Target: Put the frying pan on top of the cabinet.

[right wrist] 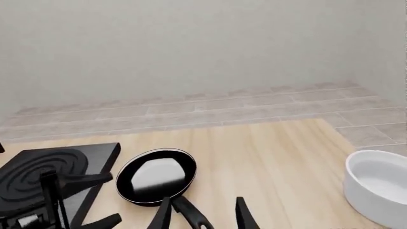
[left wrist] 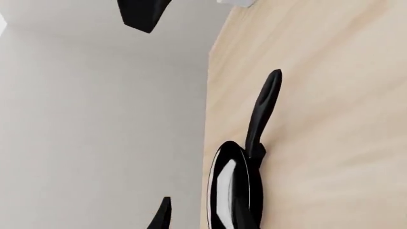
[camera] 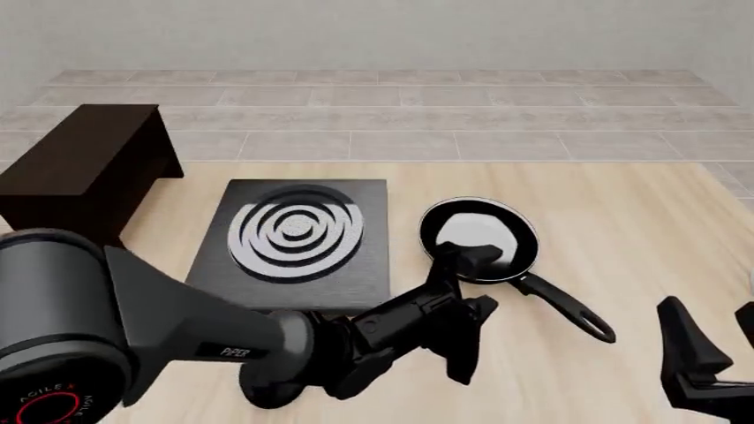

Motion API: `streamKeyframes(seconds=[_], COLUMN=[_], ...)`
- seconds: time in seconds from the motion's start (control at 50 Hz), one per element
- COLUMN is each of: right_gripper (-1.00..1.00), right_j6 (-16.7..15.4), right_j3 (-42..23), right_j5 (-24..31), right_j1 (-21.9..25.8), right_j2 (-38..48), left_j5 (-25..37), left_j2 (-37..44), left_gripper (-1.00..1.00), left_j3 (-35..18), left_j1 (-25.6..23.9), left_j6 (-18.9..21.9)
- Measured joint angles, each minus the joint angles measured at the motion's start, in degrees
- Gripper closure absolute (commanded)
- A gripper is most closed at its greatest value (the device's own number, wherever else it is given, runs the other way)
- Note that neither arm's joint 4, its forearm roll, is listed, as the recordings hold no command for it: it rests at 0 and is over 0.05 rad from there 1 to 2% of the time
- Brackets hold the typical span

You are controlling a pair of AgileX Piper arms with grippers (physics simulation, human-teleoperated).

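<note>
The frying pan lies on the wooden table just right of the stove plate, its long handle pointing to the near right. The dark cabinet stands at the far left, its flat top bare. My left gripper is open, rolled on its side, at the pan's near left rim. In the left wrist view the pan is edge-on between the fingertips, partly behind the right one. My right gripper is open and empty at the near right. In the right wrist view the pan lies just ahead of it.
A flat black stove plate with white rings lies between the cabinet and the pan. A white bowl stands at the table's right side. The table's far edge meets a tiled floor and a pale wall.
</note>
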Motion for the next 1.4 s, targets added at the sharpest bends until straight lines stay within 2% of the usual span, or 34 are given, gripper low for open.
streamKeyframes(seconds=[1.4], right_gripper=[-1.00], right_j6=[1.5], right_j3=[0.0], right_j5=[-4.1], right_j1=[-0.4], right_j2=[5.1], left_j5=[6.1], left_j2=[9.9], left_gripper=[-1.00], left_j3=[-12.1], left_j1=[-3.4], left_j6=[-2.6])
